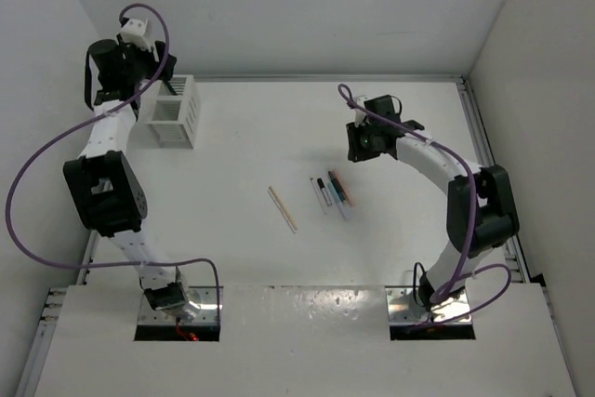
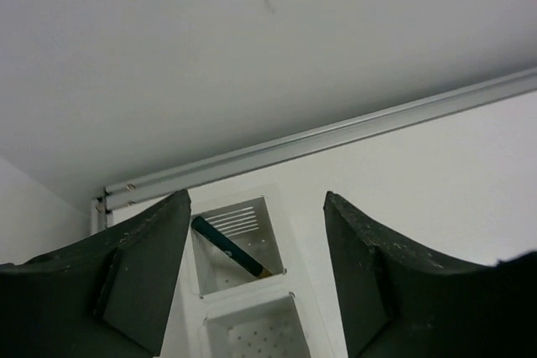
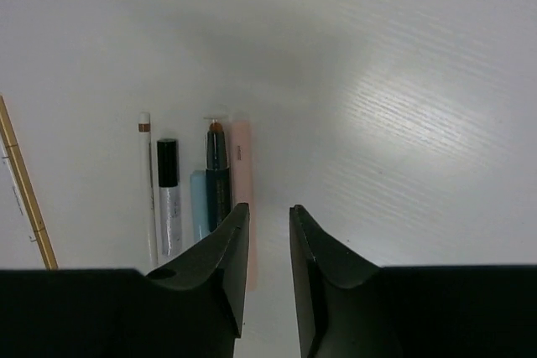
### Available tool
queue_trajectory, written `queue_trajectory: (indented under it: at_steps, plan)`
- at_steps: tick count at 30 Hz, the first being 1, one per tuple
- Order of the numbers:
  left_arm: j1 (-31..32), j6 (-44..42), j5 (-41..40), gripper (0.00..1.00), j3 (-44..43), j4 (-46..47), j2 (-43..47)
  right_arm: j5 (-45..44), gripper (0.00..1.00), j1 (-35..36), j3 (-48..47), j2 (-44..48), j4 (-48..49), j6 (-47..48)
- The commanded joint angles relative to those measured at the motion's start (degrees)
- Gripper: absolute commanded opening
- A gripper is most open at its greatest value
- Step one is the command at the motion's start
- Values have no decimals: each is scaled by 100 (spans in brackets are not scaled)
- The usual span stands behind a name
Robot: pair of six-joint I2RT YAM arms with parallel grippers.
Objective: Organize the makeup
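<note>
Slim gap over a packed row

Left jaws gape wide and empty over the white box (image 1: 173, 111) at the far left corner of the counter (image 1: 232, 137) (one dark stick (image 2: 228, 246) lies inside). Right jaws, set at a slim empty gap, hang over the peach stick (image 3: 242, 173) mid-counter. Descending so, they could strike it and scatter its close-packed neighbours.

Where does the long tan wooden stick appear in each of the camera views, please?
Top external: the long tan stick lies diagonally near the middle of the picture.
Left wrist: not in it.
Right wrist: it runs along the left edge, partly cropped.
Shared landmark: the black-capped stick, to its right in both views.
</note>
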State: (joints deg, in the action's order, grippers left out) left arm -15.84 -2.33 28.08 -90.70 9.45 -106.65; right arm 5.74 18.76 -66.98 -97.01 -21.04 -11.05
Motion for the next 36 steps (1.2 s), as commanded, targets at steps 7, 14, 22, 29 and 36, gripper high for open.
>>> queue_trajectory:
  at_steps: [7,14,22,29,36]
  plan:
    - [238,-1384,1103,71,1430,-1956,2085,331,32,-4,-52,-679,-568,-46]
    - [827,-1894,50,71,2899,-1956,3229,376,35,66,466,-670,-436,-187]
    - [880,-1701,-56,71,3348,-2009,3545,200,35,285,730,-468,-471,-213]
    - [933,-1701,-57,71,3409,-2009,3546,-37,34,400,810,-652,-489,-292]
    - [986,-1701,-57,71,3409,-1956,3546,-529,27,409,467,-1135,-629,-205]
